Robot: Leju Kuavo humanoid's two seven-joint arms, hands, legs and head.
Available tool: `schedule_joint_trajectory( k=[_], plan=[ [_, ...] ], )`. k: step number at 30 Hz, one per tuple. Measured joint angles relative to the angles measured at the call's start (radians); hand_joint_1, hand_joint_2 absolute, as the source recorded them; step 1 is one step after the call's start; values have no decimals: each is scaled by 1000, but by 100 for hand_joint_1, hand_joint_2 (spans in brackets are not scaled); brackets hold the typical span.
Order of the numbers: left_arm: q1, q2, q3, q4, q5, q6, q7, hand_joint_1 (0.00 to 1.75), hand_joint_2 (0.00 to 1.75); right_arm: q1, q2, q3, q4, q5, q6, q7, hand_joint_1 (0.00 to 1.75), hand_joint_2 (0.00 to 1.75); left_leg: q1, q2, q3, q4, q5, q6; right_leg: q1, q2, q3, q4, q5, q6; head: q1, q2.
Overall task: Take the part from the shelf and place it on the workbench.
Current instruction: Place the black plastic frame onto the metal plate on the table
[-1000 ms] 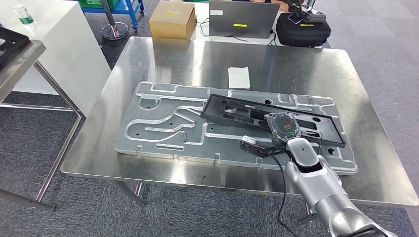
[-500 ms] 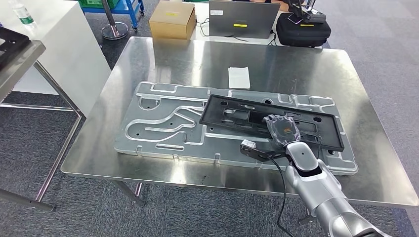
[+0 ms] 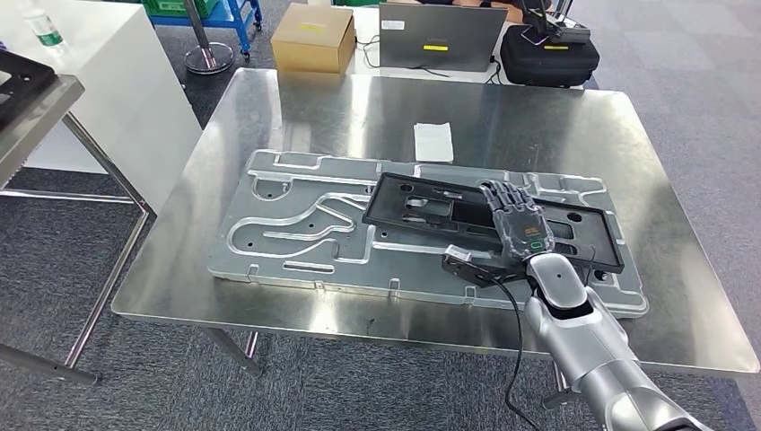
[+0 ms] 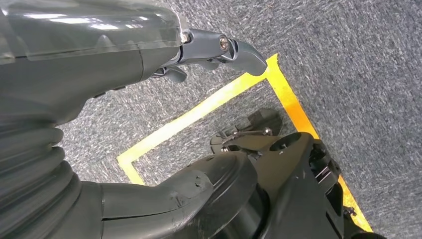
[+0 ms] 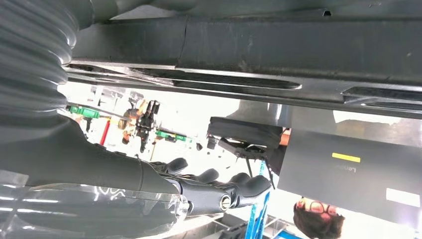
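1. With its fingers (image 3: 502,199) spread flat, the right hand (image 3: 519,229) holds nothing.
2. The black part (image 3: 431,208) lies on the grey plate (image 3: 296,229) atop the desk (image 3: 538,126), apparently released there.

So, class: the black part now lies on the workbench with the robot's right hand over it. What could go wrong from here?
The right hand is spread flat over the black frame part, so lifting away could drag it across the grooved metal plate. The dark cable hanging from the wrist might catch the workbench edge as the arm retreats.
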Motion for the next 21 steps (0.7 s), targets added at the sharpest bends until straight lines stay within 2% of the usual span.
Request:
schedule_joint_trajectory(
  k=[7,12,15,16,19,21],
  plan=[
    [0,0,-6,0,-1,-1,-1,0,175,2,-13,-16,-19,-24,4,-8,0,175,0,0,0,0,0,0,0,0,0,0,0,0,0,0],
    [0,0,-7,0,7,-1,-6,0,175,5,-42,-30,-59,-75,8,-22,0,175,0,0,-1,0,0,0,0,0,0,0,0,0,0,0],
    [1,0,-7,0,18,2,-7,0,44,3,-72,-48,-106,-124,21,-31,0,175,-1,0,-1,0,0,0,-1,0,-1,0,0,0,0,0],
    [2,0,-7,0,24,4,-7,0,0,2,-91,-57,-135,-153,34,-37,0,131,-1,-1,-2,1,0,0,-1,-1,-1,0,0,0,0,0],
    [8,0,-6,0,46,5,-9,0,0,-9,-160,-102,-238,-254,89,-53,0,0,-2,-2,-3,1,1,1,-2,-3,-2,0,0,0,0,0],
    [13,0,-6,0,58,5,-10,0,0,-17,-204,-135,-299,-301,116,-59,0,0,-2,-2,-3,1,0,1,-2,-2,-2,0,0,0,0,0]
  ],
)
